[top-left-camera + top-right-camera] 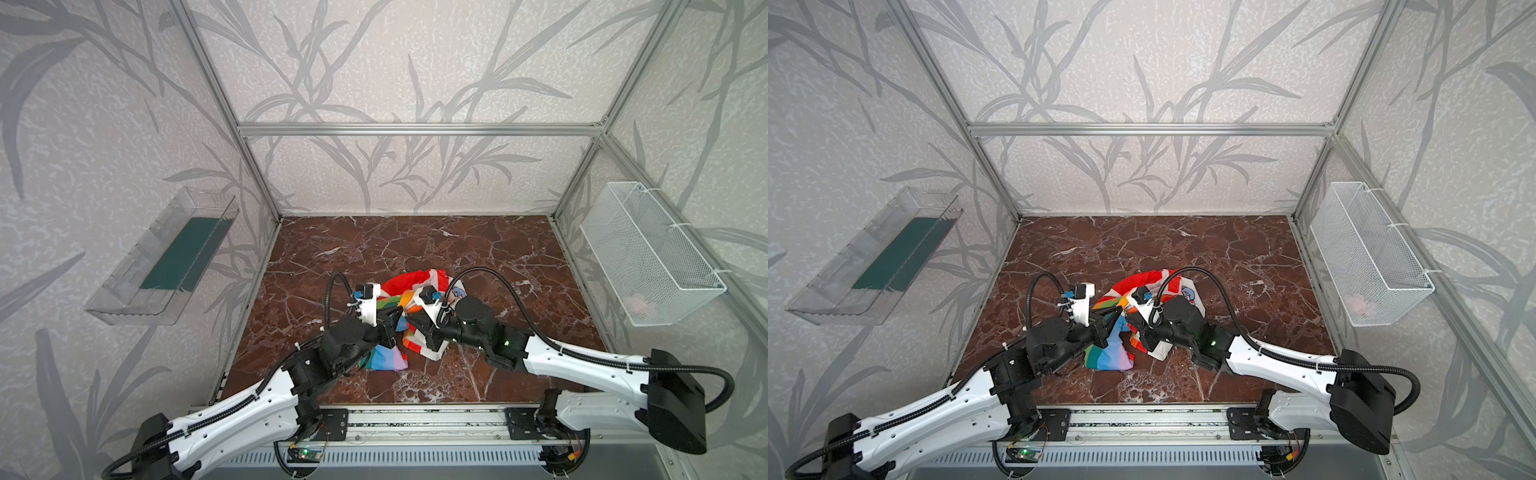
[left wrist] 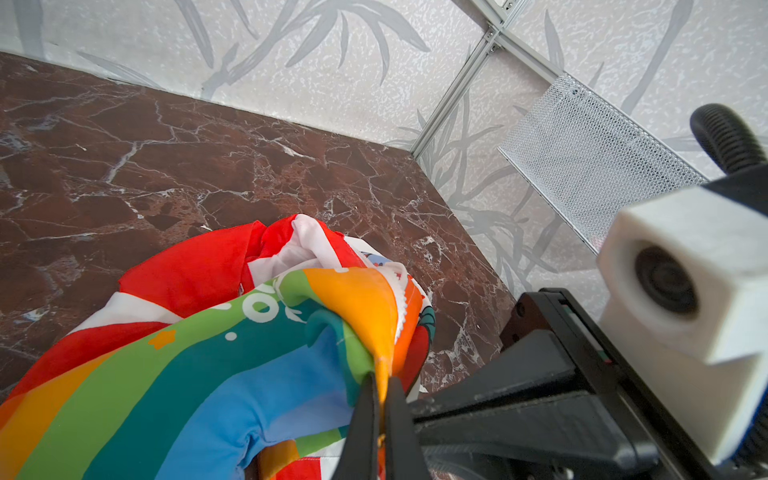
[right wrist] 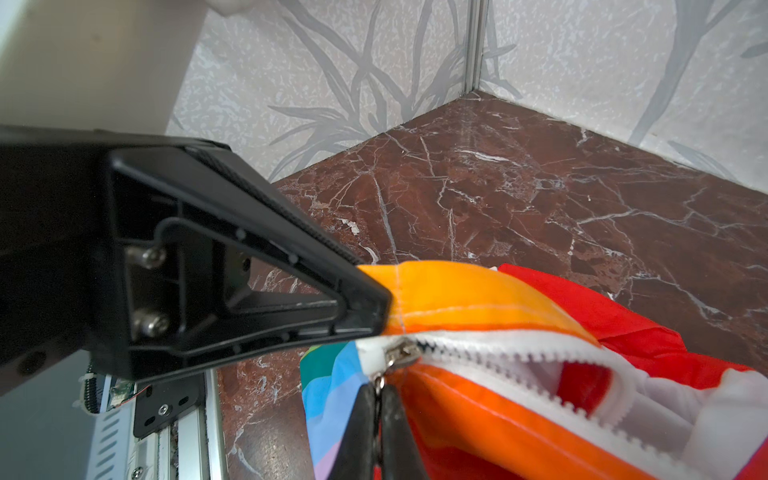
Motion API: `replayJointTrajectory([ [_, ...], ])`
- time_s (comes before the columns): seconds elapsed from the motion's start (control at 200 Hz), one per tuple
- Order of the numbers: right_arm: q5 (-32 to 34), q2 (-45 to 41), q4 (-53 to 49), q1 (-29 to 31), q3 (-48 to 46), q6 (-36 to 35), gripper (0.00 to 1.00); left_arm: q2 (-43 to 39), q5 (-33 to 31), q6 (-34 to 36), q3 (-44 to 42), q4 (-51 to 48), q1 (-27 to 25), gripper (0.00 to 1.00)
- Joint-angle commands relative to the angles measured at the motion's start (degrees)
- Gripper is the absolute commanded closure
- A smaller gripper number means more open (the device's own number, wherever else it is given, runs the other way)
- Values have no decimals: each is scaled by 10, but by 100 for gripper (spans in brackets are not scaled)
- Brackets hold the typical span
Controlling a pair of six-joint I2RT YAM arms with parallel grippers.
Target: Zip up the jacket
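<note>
The jacket [image 1: 415, 281] [image 1: 1142, 279] lies crumpled mid-table in both top views, red hood to the rear and rainbow panels in front. My left gripper [image 2: 380, 380] is shut on the orange hem fold of the jacket [image 2: 208, 353]; it appears in the right wrist view as a black wedge [image 3: 374, 309] biting the orange edge. My right gripper [image 3: 377, 388] is shut on the ring pull hanging under the metal slider [image 3: 401, 353]. The slider sits at the bottom end of the white zipper [image 3: 519, 353], whose teeth part beyond it. Both grippers meet over the jacket's front [image 1: 401, 322].
The brown marble tabletop [image 1: 415, 241] is walled on three sides. A clear plastic bin [image 1: 166, 257] hangs on the left wall and a white mesh basket [image 1: 652, 253] on the right wall. An aluminium rail [image 1: 415, 419] carrying both arm bases runs along the front edge.
</note>
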Motion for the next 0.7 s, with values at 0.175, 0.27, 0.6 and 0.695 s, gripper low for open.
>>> replayJointTrajectory([
  [0.175,-10,19,-64,-6,48,-27,97,9,1,12,4,1,-4,100],
  [0.27,-18,30,-106,-6,74,-48,98,17,4,17,9,-6,-4,100],
  [0.6,-48,34,-117,-16,71,-56,100,0,1,-5,-27,12,-4,100],
  [0.695,-77,38,-76,-40,49,-27,100,-18,2,-28,-47,10,-3,100],
])
